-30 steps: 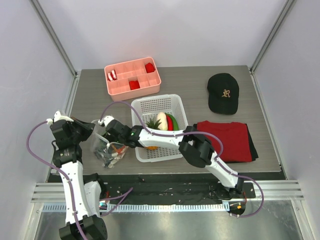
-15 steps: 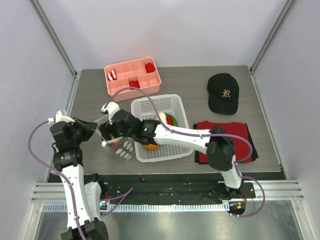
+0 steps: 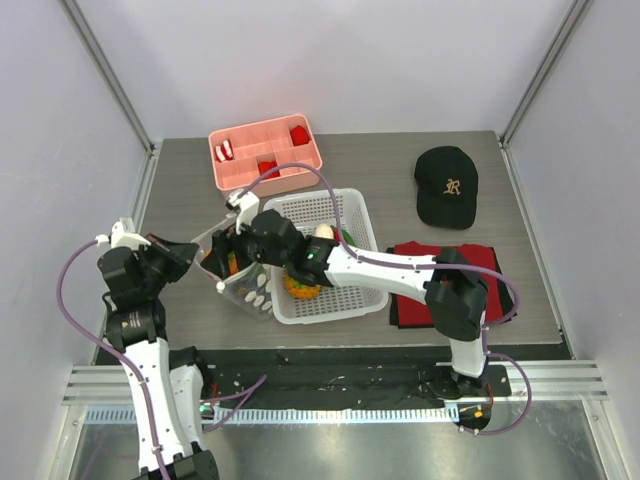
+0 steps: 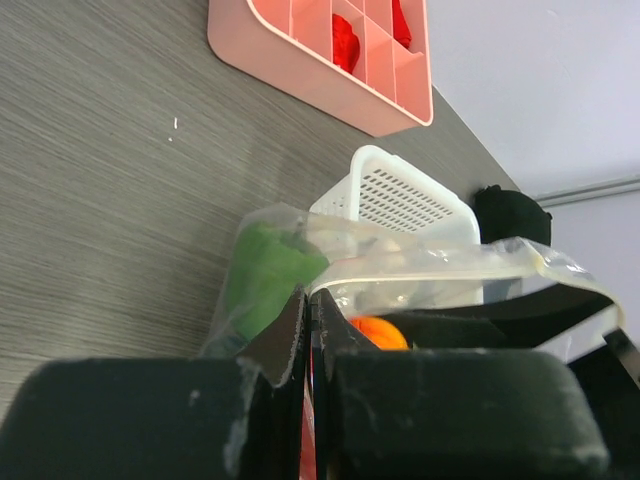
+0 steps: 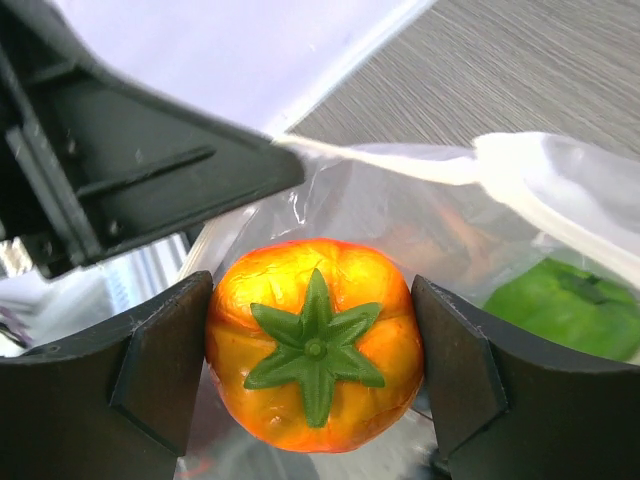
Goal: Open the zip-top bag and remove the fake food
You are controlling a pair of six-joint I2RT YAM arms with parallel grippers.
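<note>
The zip-top bag hangs open at the basket's left side. My left gripper is shut on its rim, with the film pinched between the jaws. In the bag's mouth my right gripper is shut on an orange-red tomato with a green star calyx, and both fingers press its sides. From above, the tomato shows orange between the two grippers. A green fruit lies deeper in the bag and also shows through the film. A pineapple and other fake food lie in the basket.
The white perforated basket stands right of the bag. A pink compartment tray with red pieces sits at the back left. A black cap and folded red cloth lie on the right. The right arm stretches across the basket.
The bag has moved only a little. My right gripper has come up to the bag's mouth with the tomato. The left gripper has kept its grip on the rim.
</note>
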